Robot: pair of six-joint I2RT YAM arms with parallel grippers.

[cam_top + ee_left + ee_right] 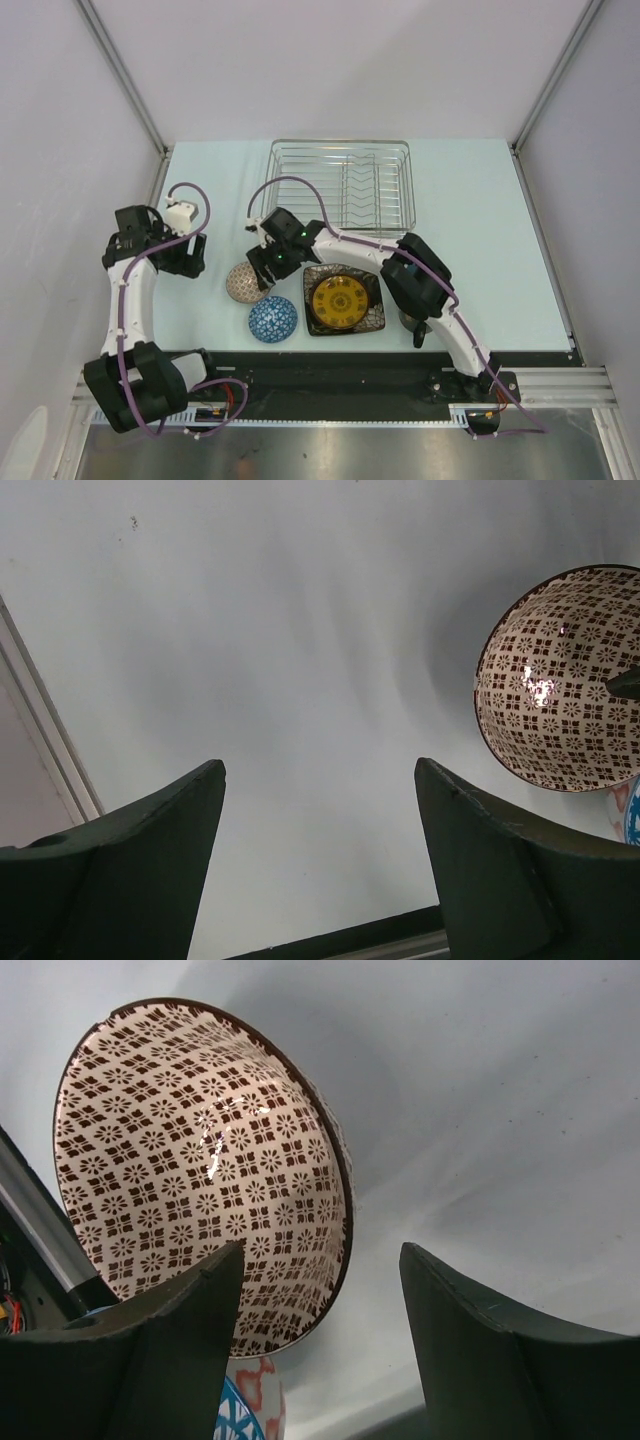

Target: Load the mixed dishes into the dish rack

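Observation:
The pinkish-beige patterned bowl (241,284) (200,1150) (560,680) sits on the table in front of the silver wire dish rack (340,185), which holds no dishes. My right gripper (263,270) (322,1250) is open and straddles the bowl's near rim. One finger is inside the bowl and the other stands outside, apart from the rim. The blue patterned bowl (272,319) (235,1415) lies beside it. The dark square plate with the yellow centre (343,299) is to their right. My left gripper (190,255) (320,764) is open over bare table, left of the beige bowl.
A dark mug (414,325) shows partly under my right arm's elbow. The table's black front edge (330,935) runs close below my left fingers. A metal frame post (45,750) borders the table on the left.

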